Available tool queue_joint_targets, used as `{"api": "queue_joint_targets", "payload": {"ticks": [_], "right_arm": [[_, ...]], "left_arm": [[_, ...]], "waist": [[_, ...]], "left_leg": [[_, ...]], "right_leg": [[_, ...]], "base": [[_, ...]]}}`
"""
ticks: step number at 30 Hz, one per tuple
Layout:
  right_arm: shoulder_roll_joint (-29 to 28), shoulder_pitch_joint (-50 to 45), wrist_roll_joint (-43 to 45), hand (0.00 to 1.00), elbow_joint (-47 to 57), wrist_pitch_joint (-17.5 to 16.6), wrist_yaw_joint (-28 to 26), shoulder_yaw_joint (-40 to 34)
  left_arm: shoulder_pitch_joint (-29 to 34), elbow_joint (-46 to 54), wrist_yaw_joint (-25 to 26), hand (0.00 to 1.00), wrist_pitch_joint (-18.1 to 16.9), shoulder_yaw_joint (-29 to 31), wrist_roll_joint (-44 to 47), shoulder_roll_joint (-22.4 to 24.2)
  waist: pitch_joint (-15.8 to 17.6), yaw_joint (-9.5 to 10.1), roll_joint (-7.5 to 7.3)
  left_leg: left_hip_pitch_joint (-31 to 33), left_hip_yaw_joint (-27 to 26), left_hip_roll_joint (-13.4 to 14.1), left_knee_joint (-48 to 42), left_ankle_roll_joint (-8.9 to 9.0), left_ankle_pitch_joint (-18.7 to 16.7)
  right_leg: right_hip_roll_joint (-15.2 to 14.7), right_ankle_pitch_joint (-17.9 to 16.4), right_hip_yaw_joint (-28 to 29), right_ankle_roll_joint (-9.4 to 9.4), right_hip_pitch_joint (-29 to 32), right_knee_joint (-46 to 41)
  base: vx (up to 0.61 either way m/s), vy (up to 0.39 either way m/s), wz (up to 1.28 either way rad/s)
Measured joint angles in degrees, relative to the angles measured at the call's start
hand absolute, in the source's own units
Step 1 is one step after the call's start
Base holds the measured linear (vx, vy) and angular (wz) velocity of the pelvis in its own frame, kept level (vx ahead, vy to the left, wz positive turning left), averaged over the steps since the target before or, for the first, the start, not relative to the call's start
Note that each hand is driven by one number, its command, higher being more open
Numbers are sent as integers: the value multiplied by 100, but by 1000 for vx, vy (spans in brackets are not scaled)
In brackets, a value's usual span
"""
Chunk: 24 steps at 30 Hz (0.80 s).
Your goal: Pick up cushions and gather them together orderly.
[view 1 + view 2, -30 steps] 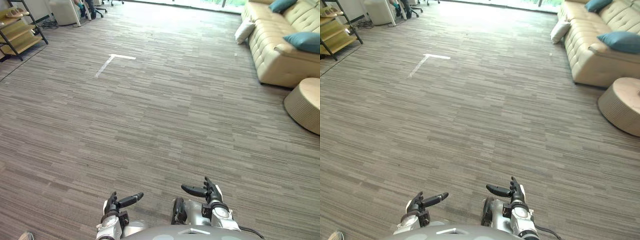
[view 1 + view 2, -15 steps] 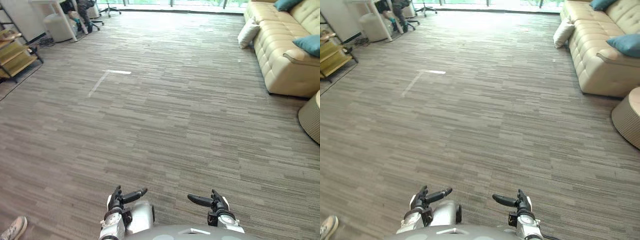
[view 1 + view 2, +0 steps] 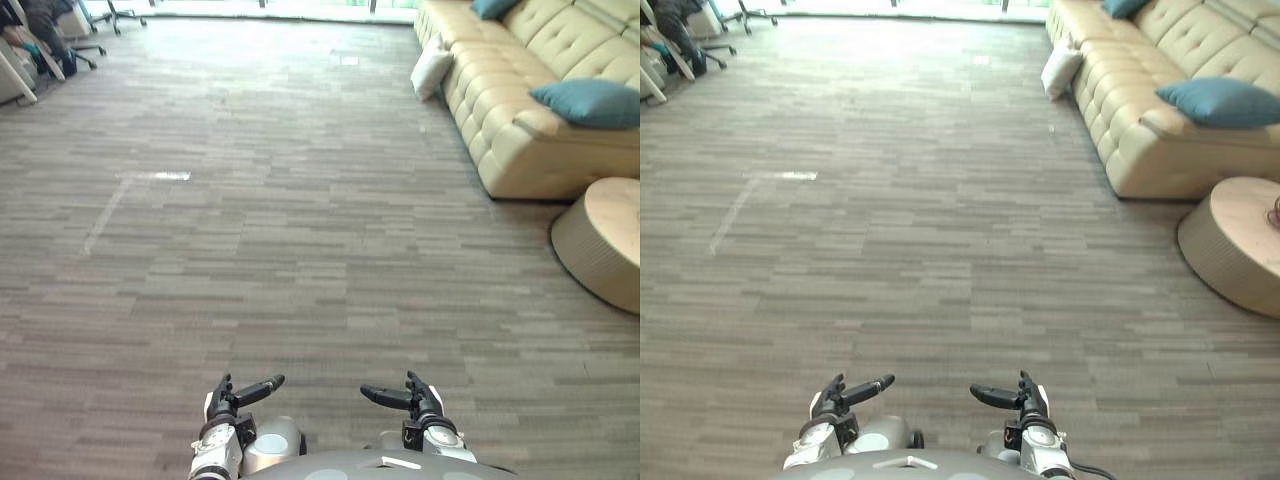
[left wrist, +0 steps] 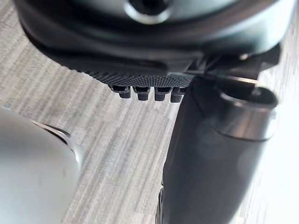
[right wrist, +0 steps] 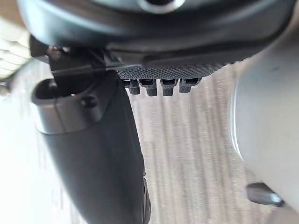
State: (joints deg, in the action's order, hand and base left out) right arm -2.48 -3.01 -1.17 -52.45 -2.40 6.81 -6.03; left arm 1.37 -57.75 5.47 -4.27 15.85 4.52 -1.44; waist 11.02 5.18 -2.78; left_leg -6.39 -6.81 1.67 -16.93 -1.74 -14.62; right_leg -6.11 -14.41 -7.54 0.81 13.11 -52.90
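**Item 1: teal cushion [image 3: 592, 102].**
- Location: on the near end of the cream sofa [image 3: 505, 150], lying flat and slightly slumped.
- Handling, as judged: soft, light, plump fill. Woven cover with fair grip. No risk of breakage. Likely to sag and swing if pinched at one corner.
- Suggested hold: both flanks pressed between two palms, or a deep pinch along one edge seam.

**Item 2: white cushion [image 3: 432, 66].**
- Location: on the floor [image 3: 300, 220], propped upright against the long front side of the sofa.
- Handling, as judged: the same soft, light kind. Pale cover, prone to soiling if dragged.
- Suggested hold: top edge or both flanks, lifted clear rather than slid.

**Item 3: second teal cushion [image 3: 494, 7].**
- Location: far end of the sofa, at the upper edge of the head views, partly cut off.
- Handling: presumed as for item 1.

**Left robot hand [image 3: 226, 400].**
- Position: low at the near edge of the head views.
- State: fingers straight and relaxed, thumb out toward the middle, nothing held.

**Right robot hand [image 3: 418, 400].**
- Position and state: mirror pose, likewise empty.
- Both well apart from every cushion, with bare floor between.

**Other stock.**
- Round wicker pouffe [image 3: 600, 235] near the sofa's near end.
- Pale tape mark [image 3: 125, 195] on the floor to the left.

**Stage, as judged:** approach, with no cushion taken up yet.
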Motion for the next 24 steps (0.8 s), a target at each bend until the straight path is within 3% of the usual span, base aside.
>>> {"api": "queue_joint_targets", "payload": {"ticks": [3,4,5,7,9,10,12,13,14,15,16,18,20,21,22,23,24], "right_arm": [[-16,9,6,100,42,-75,-1,-8],[-5,20,7,100,52,-82,-2,-12],[37,20,4,100,23,-65,-4,-52],[56,90,8,100,-30,-16,3,-239],[75,120,7,100,-89,41,2,-326],[89,112,4,100,-146,73,5,-356],[91,107,3,100,-203,103,0,-348],[101,112,3,100,-217,122,1,-348],[102,112,5,100,-233,127,5,-351],[88,115,6,100,-268,150,4,-340],[83,115,7,100,-329,155,4,-318],[82,120,17,100,-461,174,7,-278],[54,129,18,100,-454,180,20,-277],[48,127,18,100,-455,190,48,-252],[57,127,18,100,-455,196,76,-211],[88,123,18,100,-459,204,105,-125],[114,111,18,100,-474,226,110,-35]], "left_arm": [[62,-51,17,100,9,-4,-16,-18],[62,-104,19,100,6,-30,-30,-17],[72,-247,30,100,10,-138,-47,21],[73,-263,-76,100,37,-271,-72,65],[78,-267,-83,100,47,-343,-91,82],[92,-261,-89,100,47,-331,-148,113],[96,-206,-118,100,53,-190,-251,130],[101,-148,-109,100,55,-58,-253,171],[112,-90,-92,100,54,39,-254,185],[124,-13,-81,100,57,104,-243,186],[128,44,-82,100,57,102,-234,181],[138,194,-85,100,-5,86,-188,221],[143,255,-86,100,-72,88,-184,234],[126,264,-85,100,-83,98,-172,221],[113,264,-85,100,-88,108,-170,220],[90,263,-84,100,-96,110,-163,221],[82,256,-75,100,-101,100,-123,233]], "waist": [[-6,-85,-19],[-3,-128,13],[-103,-137,121],[-120,-113,238],[-151,-140,290],[-191,-138,348],[-208,-151,384],[-180,-137,413],[-172,-133,447],[-160,-86,447],[-154,-65,411],[-132,72,347],[-98,73,328],[-71,79,288],[-63,79,277],[-50,78,268],[-58,104,278]], "left_leg": [[-575,104,129,259,267,-316],[-697,205,166,290,359,-421],[-802,419,256,369,407,-458],[-872,709,311,366,287,-205],[-864,910,357,204,300,-119],[-741,1118,451,-249,429,-36],[-54,1450,485,-1819,976,264],[530,1532,526,-3052,1388,510],[884,1465,596,-3726,1336,481],[1325,1257,648,-4379,1108,349],[1524,1095,643,-4467,991,279],[1919,429,678,-3790,597,-136],[2137,252,610,-2621,514,-240],[2230,276,534,-1704,474,-113],[2276,308,502,-1432,479,-12],[2360,335,447,-922,494,280],[2345,269,439,-776,501,824]], "right_leg": [[64,187,-427,67,203,2070],[110,738,-410,-73,209,2337],[243,698,-516,-359,60,2356],[228,288,-611,-442,93,1944],[256,114,-705,-478,-28,1894],[379,-7,-783,-504,-298,2105],[586,-75,-839,-565,-763,2658],[739,-63,-830,-583,-1055,2988],[840,-49,-827,-607,-1264,3174],[939,-40,-797,-626,-1647,3460],[953,-39,-763,-627,-1857,3602],[907,-8,-539,-549,-2302,3915],[834,-9,-362,-462,-2561,4170],[721,-67,-233,-358,-2720,4284],[674,-108,-196,-308,-2762,4308],[579,-212,-125,-182,-2842,4337],[501,-341,1,-41,-2945,4338]], "base": [[477,-163,30],[695,-276,38],[722,-307,33],[572,-258,29],[367,-195,29],[560,-326,35],[406,-225,26],[251,-75,8],[311,-79,-3],[326,-42,-12],[330,-20,-36],[361,20,-55],[391,138,-56],[381,165,-45],[482,254,-36],[431,254,-33],[537,312,-32]]}}
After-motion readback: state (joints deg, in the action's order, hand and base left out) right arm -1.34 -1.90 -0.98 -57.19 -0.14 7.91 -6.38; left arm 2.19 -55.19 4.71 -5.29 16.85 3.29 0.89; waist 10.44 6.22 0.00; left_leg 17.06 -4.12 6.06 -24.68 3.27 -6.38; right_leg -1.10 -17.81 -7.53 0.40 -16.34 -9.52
